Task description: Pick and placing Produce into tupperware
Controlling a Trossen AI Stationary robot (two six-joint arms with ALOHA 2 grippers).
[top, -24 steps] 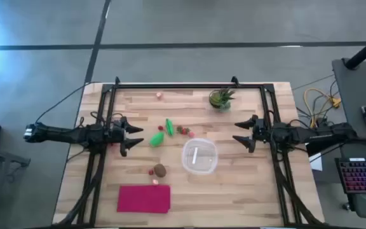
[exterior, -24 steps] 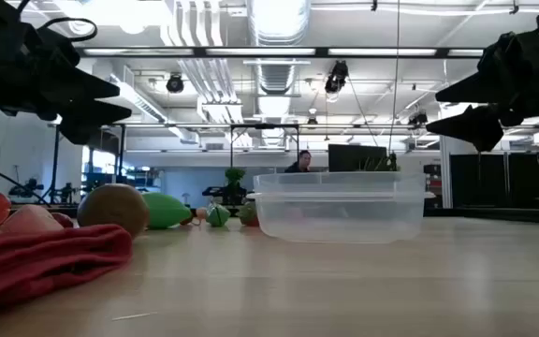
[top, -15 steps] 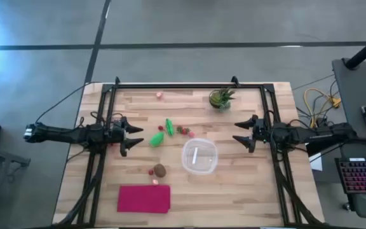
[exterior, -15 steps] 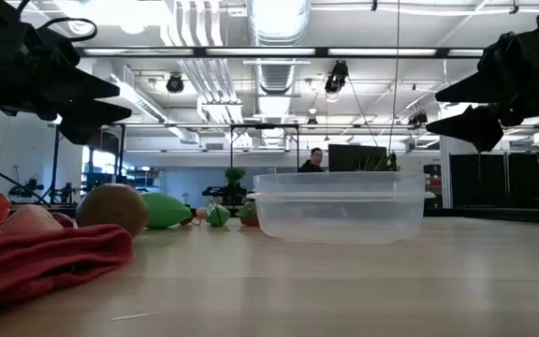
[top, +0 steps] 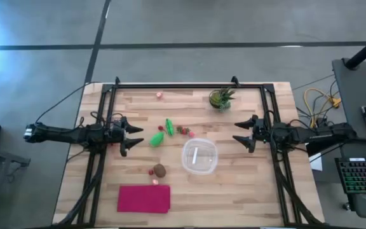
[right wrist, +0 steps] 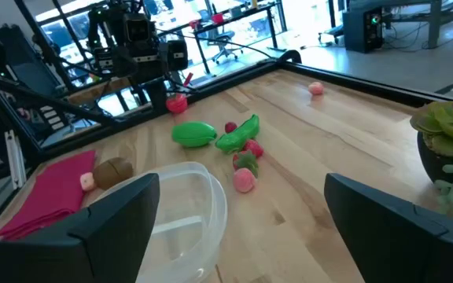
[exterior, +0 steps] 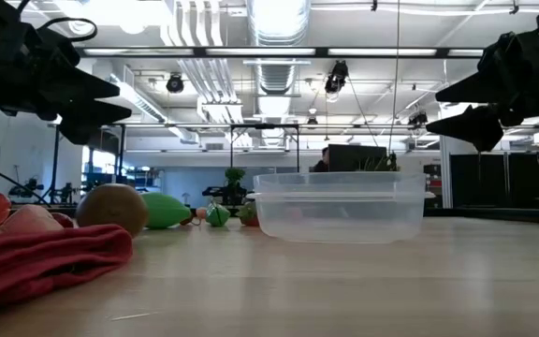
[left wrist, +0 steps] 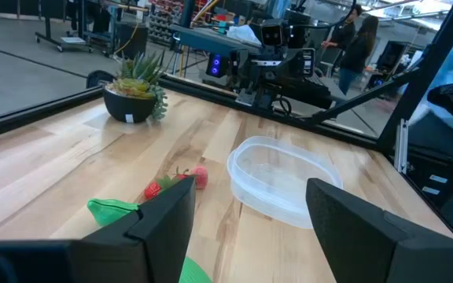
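Note:
The clear tupperware (top: 199, 158) stands on the table's middle, right of centre; it also shows in the low view (exterior: 338, 206). Green oblong pieces (top: 157, 140) (top: 169, 126), small red and pink pieces (top: 184, 131) and a brown round piece (top: 160, 170) lie left of it on the wood. A lone pink piece (top: 159, 95) lies at the far edge. My left gripper (top: 132, 137) hovers open at the table's left side, above the table. My right gripper (top: 241, 132) hovers open at the right side. Both are empty.
A potted green plant (top: 221, 98) stands at the far right. A flat magenta cloth (top: 144, 198) lies near the front edge, left of centre. Black frame rails (top: 189, 86) run along the table's far, left and right sides. A person shows in the room beyond the table (exterior: 318, 166).

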